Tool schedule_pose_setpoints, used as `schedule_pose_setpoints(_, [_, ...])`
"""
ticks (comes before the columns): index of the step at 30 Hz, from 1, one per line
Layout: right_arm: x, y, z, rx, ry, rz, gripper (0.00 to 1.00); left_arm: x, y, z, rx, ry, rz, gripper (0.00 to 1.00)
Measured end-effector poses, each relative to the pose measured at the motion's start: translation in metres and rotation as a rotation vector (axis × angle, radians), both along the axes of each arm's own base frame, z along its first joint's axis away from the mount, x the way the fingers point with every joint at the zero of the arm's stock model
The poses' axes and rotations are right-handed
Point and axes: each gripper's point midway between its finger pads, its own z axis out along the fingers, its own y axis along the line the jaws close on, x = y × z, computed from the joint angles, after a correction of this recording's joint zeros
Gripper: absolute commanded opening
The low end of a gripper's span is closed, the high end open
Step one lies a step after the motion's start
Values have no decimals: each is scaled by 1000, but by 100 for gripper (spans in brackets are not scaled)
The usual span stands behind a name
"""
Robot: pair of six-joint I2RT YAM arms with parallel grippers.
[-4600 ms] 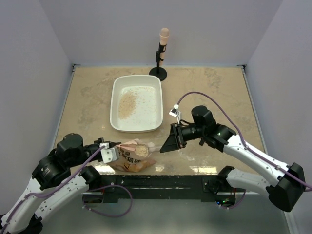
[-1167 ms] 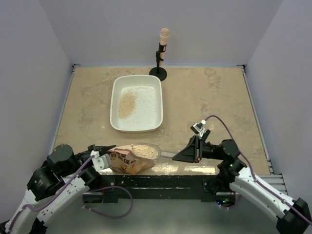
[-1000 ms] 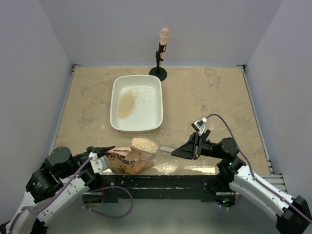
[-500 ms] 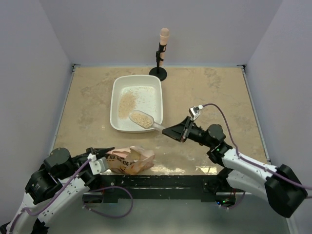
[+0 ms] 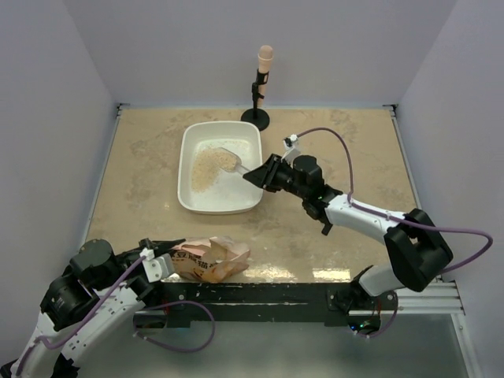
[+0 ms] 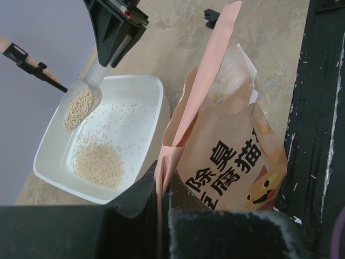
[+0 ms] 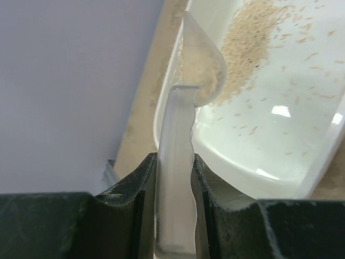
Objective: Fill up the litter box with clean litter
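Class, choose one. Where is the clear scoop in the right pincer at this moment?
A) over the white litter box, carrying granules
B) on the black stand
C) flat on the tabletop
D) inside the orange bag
A: the right pincer grips the scoop over the litter box, with clean litter in its bowl.

A peach-topped black stand stood at the beige table's far edge. An orange-pink printed bag sat by the table's near edge; a clear scoop hung over its far half.
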Motion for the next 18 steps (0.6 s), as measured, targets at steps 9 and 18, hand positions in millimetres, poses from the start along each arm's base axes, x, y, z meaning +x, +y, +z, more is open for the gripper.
schedule_pose_setpoints(9, [44, -7, -48, -343, -7, -68, 0, 0, 0, 0, -3, 4, 2, 0])
schedule_pose_setpoints(18, [54, -8, -69, -608, 30, 7, 0, 0, 0, 0, -5, 5, 2, 0])
